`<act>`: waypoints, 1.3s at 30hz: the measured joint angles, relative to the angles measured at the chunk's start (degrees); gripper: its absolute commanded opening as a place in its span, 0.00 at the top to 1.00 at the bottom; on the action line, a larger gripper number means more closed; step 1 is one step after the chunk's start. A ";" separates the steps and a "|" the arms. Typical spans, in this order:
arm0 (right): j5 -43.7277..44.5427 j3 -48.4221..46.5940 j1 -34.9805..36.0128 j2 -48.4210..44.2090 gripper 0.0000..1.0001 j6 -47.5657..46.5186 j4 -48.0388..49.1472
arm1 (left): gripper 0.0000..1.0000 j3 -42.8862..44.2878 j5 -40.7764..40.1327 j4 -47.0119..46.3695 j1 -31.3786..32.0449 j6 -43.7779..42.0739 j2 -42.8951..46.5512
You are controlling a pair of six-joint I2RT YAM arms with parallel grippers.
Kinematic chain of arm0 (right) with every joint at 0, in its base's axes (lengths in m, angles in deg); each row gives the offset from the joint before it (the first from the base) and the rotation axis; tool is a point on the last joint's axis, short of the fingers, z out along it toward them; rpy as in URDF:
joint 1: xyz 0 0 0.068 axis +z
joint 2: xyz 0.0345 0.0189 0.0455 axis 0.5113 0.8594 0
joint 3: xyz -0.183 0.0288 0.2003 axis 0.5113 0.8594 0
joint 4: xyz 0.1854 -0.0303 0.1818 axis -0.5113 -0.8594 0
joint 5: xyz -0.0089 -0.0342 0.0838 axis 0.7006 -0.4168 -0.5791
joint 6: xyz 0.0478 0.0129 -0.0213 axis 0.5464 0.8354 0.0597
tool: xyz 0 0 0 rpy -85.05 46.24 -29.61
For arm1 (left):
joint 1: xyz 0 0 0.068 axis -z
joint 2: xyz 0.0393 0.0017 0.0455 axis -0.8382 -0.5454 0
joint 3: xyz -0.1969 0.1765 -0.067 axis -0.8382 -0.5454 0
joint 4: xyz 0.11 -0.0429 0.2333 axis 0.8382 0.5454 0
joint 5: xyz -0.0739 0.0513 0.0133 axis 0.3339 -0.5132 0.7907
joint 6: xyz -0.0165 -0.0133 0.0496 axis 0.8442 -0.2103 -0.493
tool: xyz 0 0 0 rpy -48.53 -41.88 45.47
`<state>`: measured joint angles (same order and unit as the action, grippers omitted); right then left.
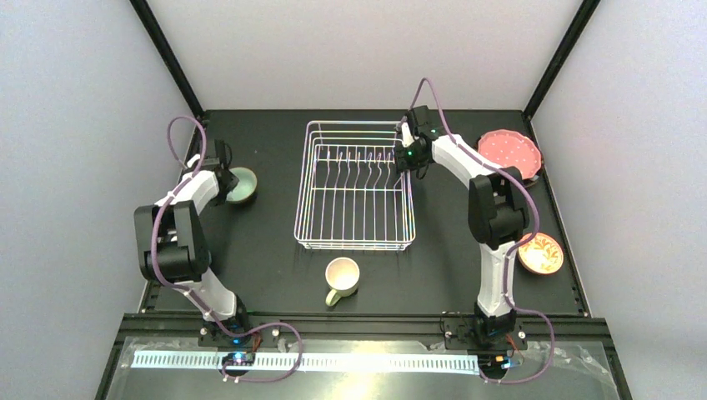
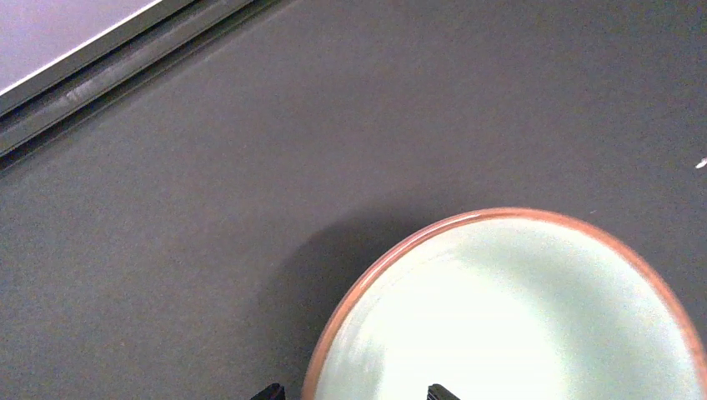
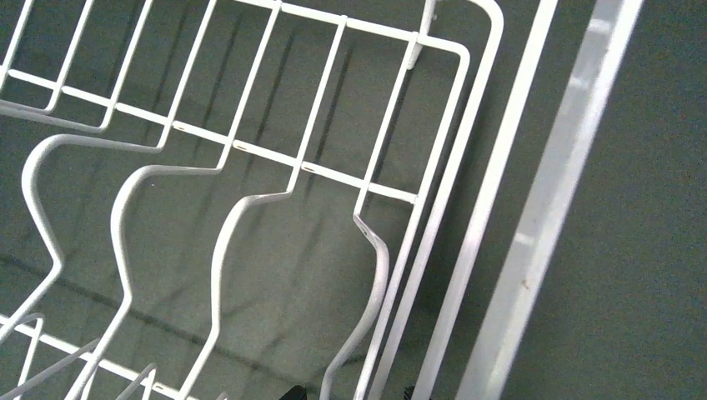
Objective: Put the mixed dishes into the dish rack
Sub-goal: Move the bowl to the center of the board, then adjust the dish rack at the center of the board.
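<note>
The white wire dish rack [image 1: 354, 187] stands mid-table and holds no dishes. My left gripper [image 1: 227, 182] is open at the left edge of the pale-green bowl [image 1: 243, 185]. In the left wrist view the gripper [image 2: 352, 393] has one fingertip [image 2: 267, 392] outside the bowl's [image 2: 517, 317] orange rim and the other inside. My right gripper [image 1: 408, 158] is open over the rack's far right corner. Its jaws [image 3: 350, 392] straddle the rack's side wires [image 3: 433, 250]. A cream mug [image 1: 342, 277], a pink dotted plate [image 1: 508, 152] and a small orange-patterned bowl [image 1: 540, 253] lie on the table. The other dishes are out of view.
The black table [image 1: 267, 250] ends in a raised rail [image 2: 100, 75] at the left, close to the pale-green bowl. The mug stands upright in front of the rack. The pink plate and the patterned bowl sit along the right edge, behind and beside the right arm [image 1: 492, 208].
</note>
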<state>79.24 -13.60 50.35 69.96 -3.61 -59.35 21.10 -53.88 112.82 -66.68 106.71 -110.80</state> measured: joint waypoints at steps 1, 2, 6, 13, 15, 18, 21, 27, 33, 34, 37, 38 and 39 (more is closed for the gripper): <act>0.09 -0.15 0.00 0.07 0.38 -0.09 -0.22 | 0.01 0.33 0.17 0.11 -0.02 0.00 0.15; 0.17 -0.44 0.00 0.20 0.40 -0.20 -0.50 | 0.01 0.68 0.35 0.15 -0.02 0.00 0.42; 0.68 -1.60 0.00 0.70 0.56 -0.76 -1.57 | 0.01 1.70 1.20 0.42 -0.02 0.00 1.64; 2.80 -4.74 -0.11 2.56 0.78 -1.09 -2.86 | 0.01 2.67 2.82 1.90 -0.02 0.00 3.28; 3.04 -6.38 -0.11 3.37 0.81 -1.27 -3.34 | 0.01 2.73 3.30 2.34 -0.02 0.00 3.76; 3.10 -7.89 -0.04 4.22 0.82 -1.99 -3.72 | 0.01 3.17 4.46 2.80 -0.02 0.00 4.61; 3.13 -9.11 -0.04 4.74 0.86 -2.51 -4.50 | 0.01 3.41 5.51 3.04 -0.02 0.00 5.79; 4.24 -12.57 0.00 6.58 0.87 -4.87 -5.35 | 0.01 3.48 7.65 3.37 -0.02 0.00 7.63; 4.39 -15.47 0.00 9.57 0.87 -6.47 -5.31 | 0.01 3.48 9.64 3.45 -0.02 0.00 8.61; 4.33 -15.91 0.00 9.79 0.87 -6.84 -5.20 | 0.01 3.48 10.14 3.48 -0.02 0.00 8.74; 4.07 -16.98 0.00 10.71 0.87 -7.87 -4.50 | 0.01 3.48 12.26 3.41 -0.02 0.00 8.96; 3.98 -17.33 0.00 11.08 0.87 -8.39 -4.15 | 0.01 3.48 13.00 3.39 -0.02 0.00 8.98; 3.89 -17.51 0.00 11.28 0.87 -8.74 -3.78 | 0.01 3.48 13.88 3.28 0.00 -0.02 8.98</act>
<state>83.13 -31.11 50.35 81.24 -12.36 -63.13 24.57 -40.00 116.09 -66.68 106.69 -101.82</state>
